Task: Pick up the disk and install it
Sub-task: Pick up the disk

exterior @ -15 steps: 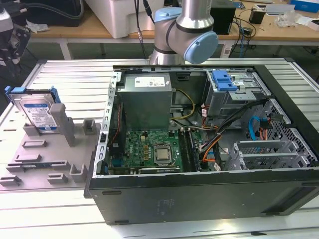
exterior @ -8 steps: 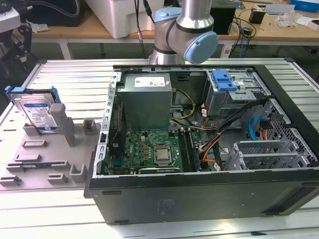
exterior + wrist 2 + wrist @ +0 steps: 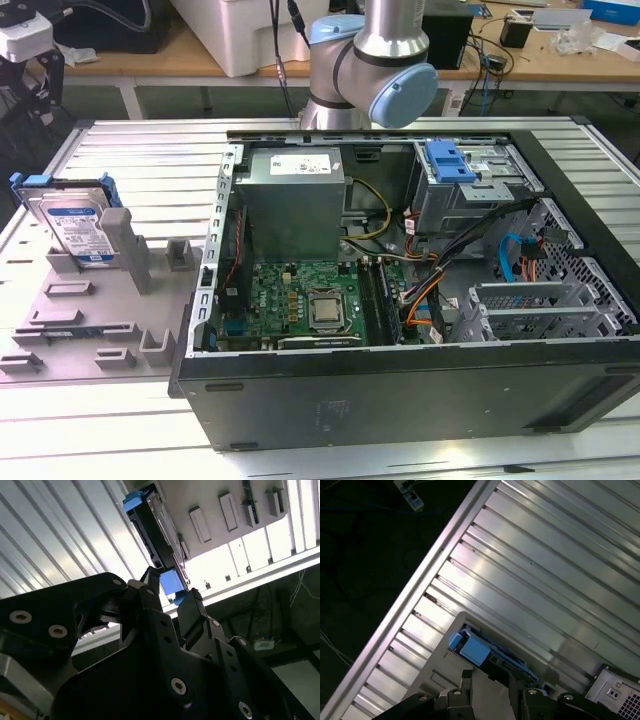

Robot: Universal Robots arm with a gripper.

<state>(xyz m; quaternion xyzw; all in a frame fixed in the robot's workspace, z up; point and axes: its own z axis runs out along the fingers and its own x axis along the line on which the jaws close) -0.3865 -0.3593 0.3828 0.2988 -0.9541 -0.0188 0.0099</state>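
In the exterior view, at the exterior view's left: the disk (image 3: 72,222) on edge in a grey fixture (image 3: 90,310), blue-and-white label facing the camera, blue bracket around its rim, a grey post of the fixture just in front of it. Above it, near the upper corner and apart from it: the gripper (image 3: 30,80), touching nothing. Toward the exterior view's right, on the same slatted metal table (image 3: 140,150): an open computer case (image 3: 400,400) lying on its side, with a green motherboard (image 3: 300,295), a grey power supply (image 3: 295,195) and a grey drive cage (image 3: 475,195) topped by a blue latch piece (image 3: 450,160). Behind the case, the base of the arm (image 3: 370,60). Disk well apart from the drive cage, not yet in the case. In the second wrist view: gripper (image 3: 170,594) with its black fingers (image 3: 192,607) spread apart, clamping nothing; beyond the gap, the blue bracket of the disk (image 3: 150,527), seen edge-on, standing in the fixture (image 3: 225,510) on the table (image 3: 50,535). In the first wrist view: gripper (image 3: 490,677) again with parted fingers (image 3: 466,674), poised over the narrow top edge of the disk (image 3: 470,650), not touching it; grey fixture (image 3: 437,680) under it, table slats (image 3: 545,555) all around, a corner of the case (image 3: 615,692) near the edge.
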